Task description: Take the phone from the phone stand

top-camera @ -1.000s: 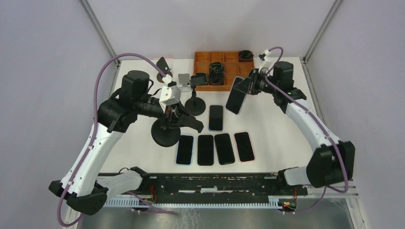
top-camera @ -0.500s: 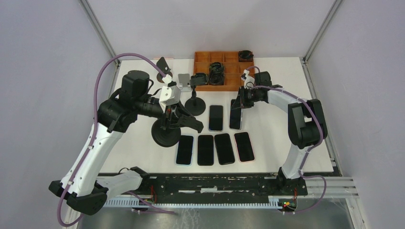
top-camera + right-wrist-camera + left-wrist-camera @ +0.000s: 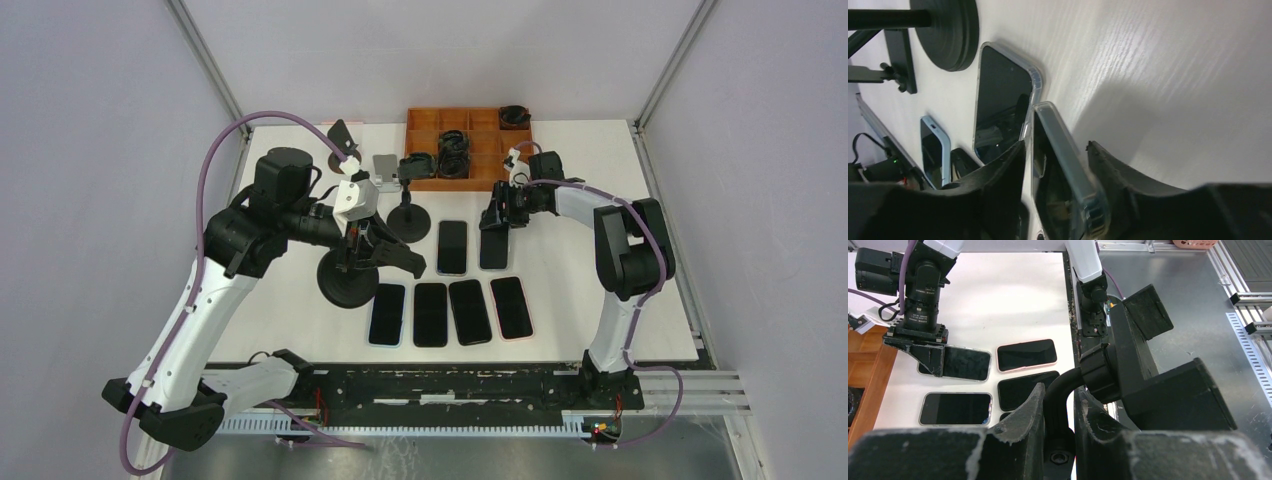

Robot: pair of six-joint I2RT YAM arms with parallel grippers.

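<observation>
White tabletop [image 3: 580, 270], grey walls on three sides.

Top view: the left gripper [image 3: 373, 256] sits at centre-left of the frame over the phone stand [image 3: 347, 284], whose round black base hangs above the table. The phone [image 3: 493, 248] lies flat, clear of the stand, just right of a second phone [image 3: 452, 247]. The right gripper [image 3: 497, 215] is at its upper end. Four phones [image 3: 450, 312] lie in a row below, and an orange tray [image 3: 465, 135] sits at the top of the frame.

Left wrist view adds the grip, not legible from above: both fingers [image 3: 1023, 415] clamp the stand's curved black neck, and its cradle is empty.

Right wrist view adds the close-up: the phone's clear-cased end [image 3: 1060, 165] stands between the two fingers [image 3: 998, 195]. They do not pinch it but stand just off it.
</observation>
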